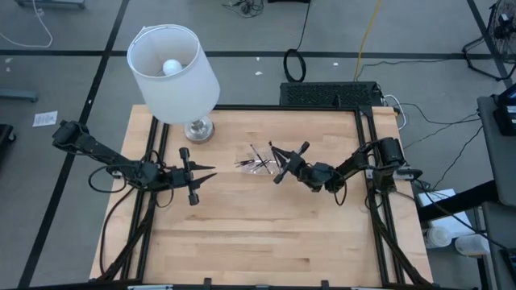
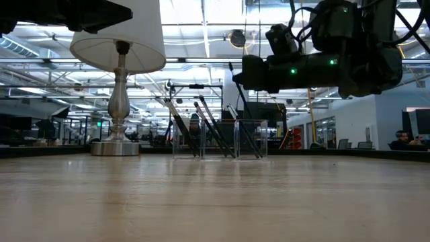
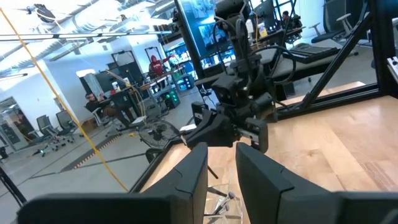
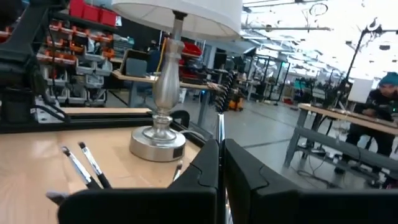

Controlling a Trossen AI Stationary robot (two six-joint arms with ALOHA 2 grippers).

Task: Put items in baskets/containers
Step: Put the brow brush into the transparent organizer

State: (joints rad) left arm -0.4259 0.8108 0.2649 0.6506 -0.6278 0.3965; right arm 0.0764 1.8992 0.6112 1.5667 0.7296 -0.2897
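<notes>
The makeup brushes point(image 1: 256, 159) lean in the clear plastic tray point(image 2: 218, 140) mid-table — light, stiff, slippery; best pinched mid-handle. The right gripper point(image 1: 276, 161) is pressed together beside them; the left gripper point(image 1: 211, 172) is slightly parted, empty.

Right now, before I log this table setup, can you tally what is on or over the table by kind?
Lamp: 1
Clear tray: 1
Dark sticks leaning in the tray: at least 4 can be told apart; overlap may hide more
Robot grippers: 2, the left gripper and the right gripper
Total: at least 8
</notes>
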